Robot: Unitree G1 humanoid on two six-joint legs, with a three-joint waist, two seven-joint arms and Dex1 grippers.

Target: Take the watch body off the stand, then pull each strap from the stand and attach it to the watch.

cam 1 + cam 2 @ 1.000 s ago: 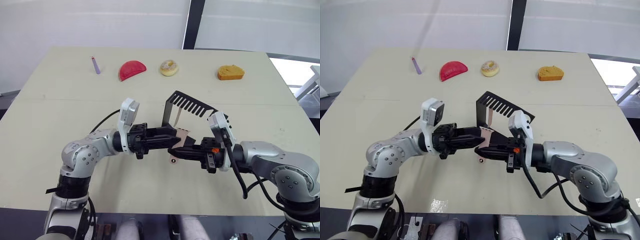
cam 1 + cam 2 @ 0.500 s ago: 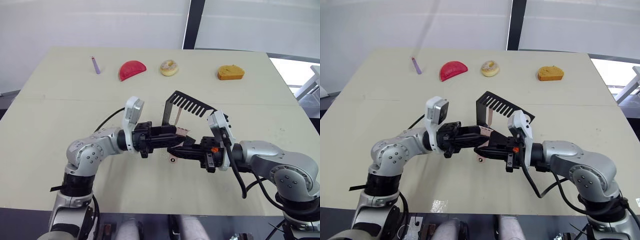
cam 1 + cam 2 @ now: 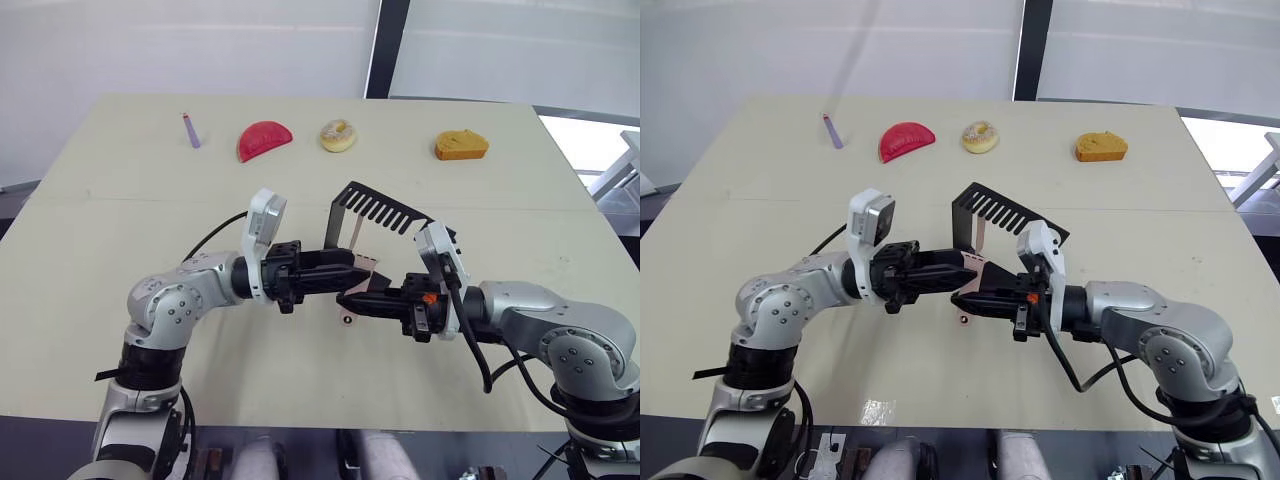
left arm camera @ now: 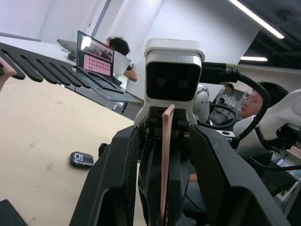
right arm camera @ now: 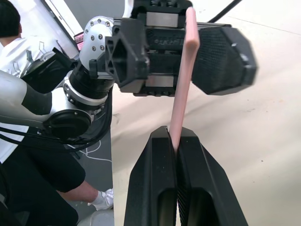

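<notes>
In your left eye view, the two arms meet over the middle of the desk (image 3: pixel 90 250), just in front of the stand (image 3: pixel 345 215). The left fingers (image 3: pixel 352 272) and the right fingers (image 3: pixel 352 301) point at each other, tips nearly touching, with a pale pink strap (image 3: pixel 367 268) between them. A second thin pale strap (image 3: pixel 354 233) hangs from the stand's comb-slotted arm. Just below the fingertips the pink strap's lower end, with a small dark spot in it, sticks out, held up off the desk. Along the far edge sit a purple stick (image 3: pixel 190 130), a red half-round piece (image 3: pixel 263 139), a doughnut (image 3: pixel 338 135) and an orange piece (image 3: pixel 461 146).

In your left wrist view, the left fingers (image 4: pixel 214 183) stand on either side of the pink strap (image 4: pixel 165 155), which runs edge-on up between them; you cannot tell whether they press on it. Beyond it sits the right arm's wrist camera (image 4: pixel 174 75). The watch body (image 4: pixel 82 160) lies flat on the desk, light digits showing, apart from both arms. The stand's comb teeth (image 4: pixel 42 66) cross the background.

In your right wrist view, the right fingers (image 5: pixel 160 188) are pressed together on the lower end of the pink strap (image 5: pixel 183 80), whose upper end runs against the left fingers (image 5: pixel 223 54). A person's shoe (image 5: pixel 101 200) shows on the floor.
</notes>
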